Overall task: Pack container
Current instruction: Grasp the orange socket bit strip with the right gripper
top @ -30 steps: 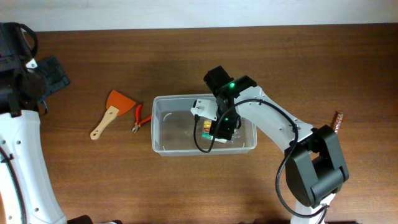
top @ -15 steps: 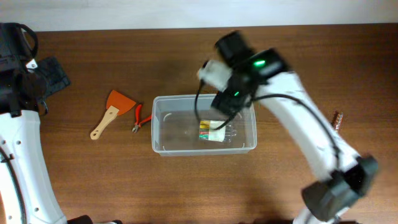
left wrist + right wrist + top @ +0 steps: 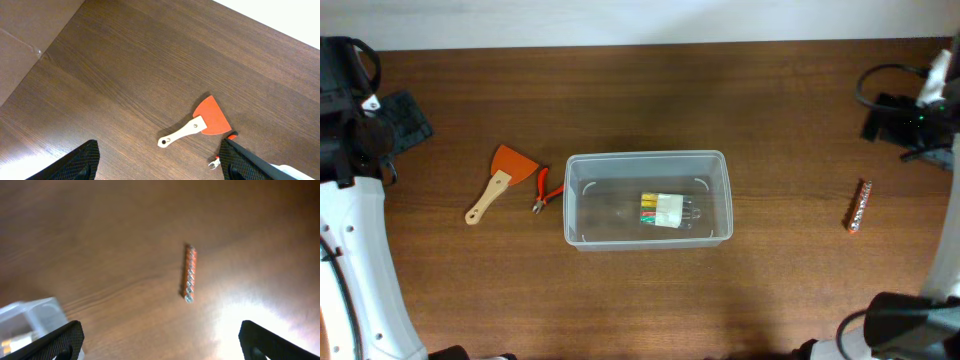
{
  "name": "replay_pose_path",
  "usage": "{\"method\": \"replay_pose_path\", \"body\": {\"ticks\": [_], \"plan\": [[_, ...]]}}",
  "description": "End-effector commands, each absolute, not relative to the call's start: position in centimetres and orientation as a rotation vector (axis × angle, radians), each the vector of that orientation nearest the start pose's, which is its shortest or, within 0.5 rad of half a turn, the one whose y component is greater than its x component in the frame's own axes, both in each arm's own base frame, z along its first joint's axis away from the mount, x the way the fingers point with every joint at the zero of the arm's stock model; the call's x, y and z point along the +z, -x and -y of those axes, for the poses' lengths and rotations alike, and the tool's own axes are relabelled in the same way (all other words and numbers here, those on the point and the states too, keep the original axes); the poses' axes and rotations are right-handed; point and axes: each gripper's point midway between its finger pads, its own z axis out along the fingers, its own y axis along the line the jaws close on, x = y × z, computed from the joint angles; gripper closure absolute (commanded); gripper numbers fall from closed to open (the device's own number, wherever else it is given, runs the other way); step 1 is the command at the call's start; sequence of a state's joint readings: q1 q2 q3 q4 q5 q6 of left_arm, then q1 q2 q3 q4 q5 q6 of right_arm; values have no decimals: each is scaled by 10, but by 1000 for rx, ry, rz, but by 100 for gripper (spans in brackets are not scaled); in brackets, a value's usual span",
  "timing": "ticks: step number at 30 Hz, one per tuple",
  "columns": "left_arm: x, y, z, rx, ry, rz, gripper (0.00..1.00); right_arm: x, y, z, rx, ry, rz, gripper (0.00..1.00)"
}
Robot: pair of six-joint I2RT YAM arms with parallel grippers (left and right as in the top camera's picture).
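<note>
Overhead, at the middle of the counter [image 3: 620, 90]: one container [image 3: 646, 154], a clear rectangular tub with rounded corners, standing upright with its long side parallel to the far edge. Inside it, toward its right half, lies one small packet [image 3: 665, 211] with yellow, green and red stripes and a pale band. Just beside the container's left wall lie red-handled pliers [image 3: 546, 190]. Next toward the left edge is a scraper [image 3: 500, 180] with an orange blade and a wooden handle. Well apart, near the right edge, lies one thin reddish strip [image 3: 859, 205]. The left arm [image 3: 360, 250] runs along the left edge, and the right arm [image 3: 910, 120] sits at the far right corner. From this view I cannot tell how either gripper stands.

Left wrist view, above the left part of the counter: the left gripper [image 3: 162, 162] is spread wide with nothing between its fingers [image 3: 82, 160]. Below it are the scraper [image 3: 210, 120], the pliers [image 3: 222, 150] only partly seen, and a corner of the container [image 3: 282, 171] at the lower right.

Right wrist view, above the right part of the counter: the right gripper [image 3: 160, 340] is likewise spread wide and holds nothing, its fingers [image 3: 60, 340] showing at the lower corners. The strip [image 3: 190, 273] lies alone on the wood, blurred. A corner of the container [image 3: 30, 317] shows at the lower left.
</note>
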State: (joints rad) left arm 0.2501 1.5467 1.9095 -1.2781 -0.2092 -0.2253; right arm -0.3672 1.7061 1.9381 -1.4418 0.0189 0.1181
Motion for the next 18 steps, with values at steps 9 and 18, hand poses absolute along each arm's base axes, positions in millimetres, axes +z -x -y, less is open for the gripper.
{"method": "replay_pose_path", "body": {"ticks": [9, 18], "plan": [[328, -350, -126, 260, 677, -2385, 21, 100, -338, 156, 24, -855, -2906, 1], [327, -349, -126, 260, 678, -2391, 21, 56, -334, 169, 20, -911, -2904, 1]]}}
